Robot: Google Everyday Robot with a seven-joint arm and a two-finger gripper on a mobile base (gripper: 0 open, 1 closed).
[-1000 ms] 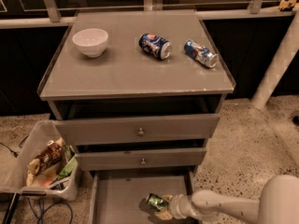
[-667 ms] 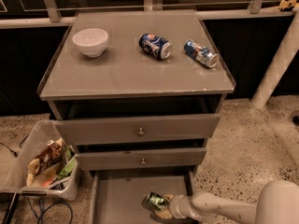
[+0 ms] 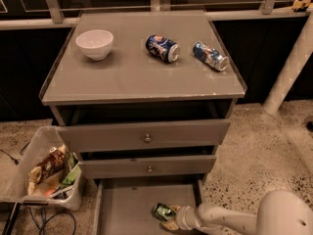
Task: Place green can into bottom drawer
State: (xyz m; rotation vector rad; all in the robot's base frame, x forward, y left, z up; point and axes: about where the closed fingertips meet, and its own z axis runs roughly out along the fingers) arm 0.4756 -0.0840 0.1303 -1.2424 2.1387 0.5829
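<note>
The green can (image 3: 162,212) lies on its side inside the open bottom drawer (image 3: 122,207), near the drawer's right half. My gripper (image 3: 170,218) reaches in from the lower right on its white arm and sits at the can's right end, touching it or very close to it. The can rests low on the drawer's flat grey floor.
On the cabinet top stand a white bowl (image 3: 95,43), a dark blue can (image 3: 162,48) and a slimmer blue-and-silver can (image 3: 210,56), both on their sides. Two taller drawers with knobs (image 3: 147,138) are partly pulled out. A bin of snacks (image 3: 46,173) stands at the left.
The camera view has not shifted. The can and my gripper have moved down, lower into the bottom drawer.
</note>
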